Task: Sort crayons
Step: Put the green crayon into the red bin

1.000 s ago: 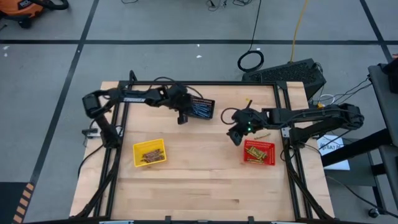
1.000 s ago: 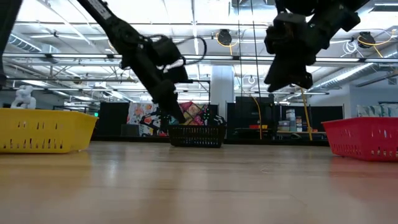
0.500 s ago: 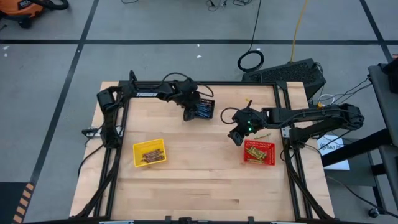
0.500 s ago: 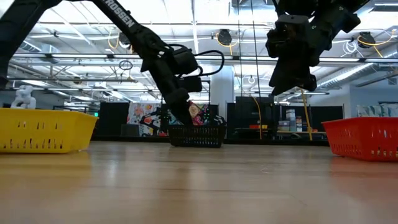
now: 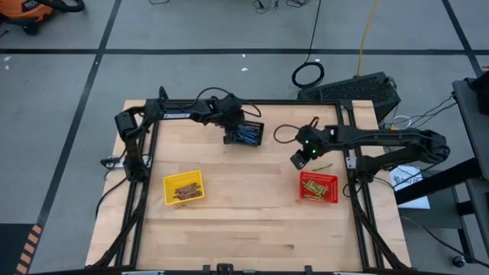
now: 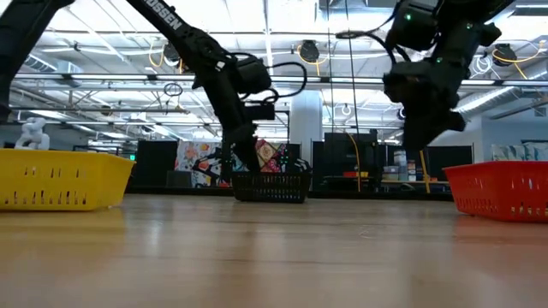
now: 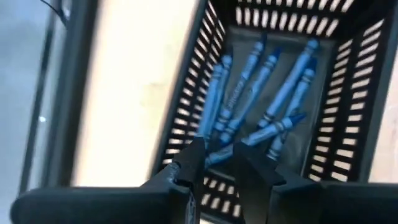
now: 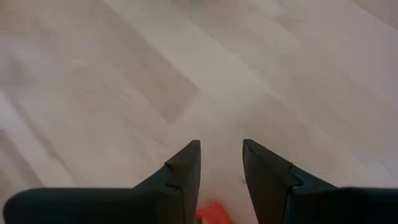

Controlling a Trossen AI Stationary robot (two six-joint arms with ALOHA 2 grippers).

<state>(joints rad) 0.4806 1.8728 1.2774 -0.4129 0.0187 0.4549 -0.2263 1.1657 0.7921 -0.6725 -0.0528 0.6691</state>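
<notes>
Several blue crayons lie flat on the floor of the black mesh basket at the table's far middle. My left gripper hangs open just above the basket's left end, pointing steeply down at the crayons and holding nothing. My right gripper hovers open over bare wood, just beyond the red basket, with nothing between its fingers. One loose crayon lies on the wood beside the red basket. Another loose crayon lies farther back.
The yellow basket at the near left holds tan crayons, and the red basket holds olive-yellow ones. A black frame rail runs along the far edge and both sides. The table's near half is bare wood.
My left gripper has moved toward the table's far edge and now hangs over the black basket's left end. My right gripper has swung toward the right and far edges, tipping further down, and stays above the wood beside the red basket.
</notes>
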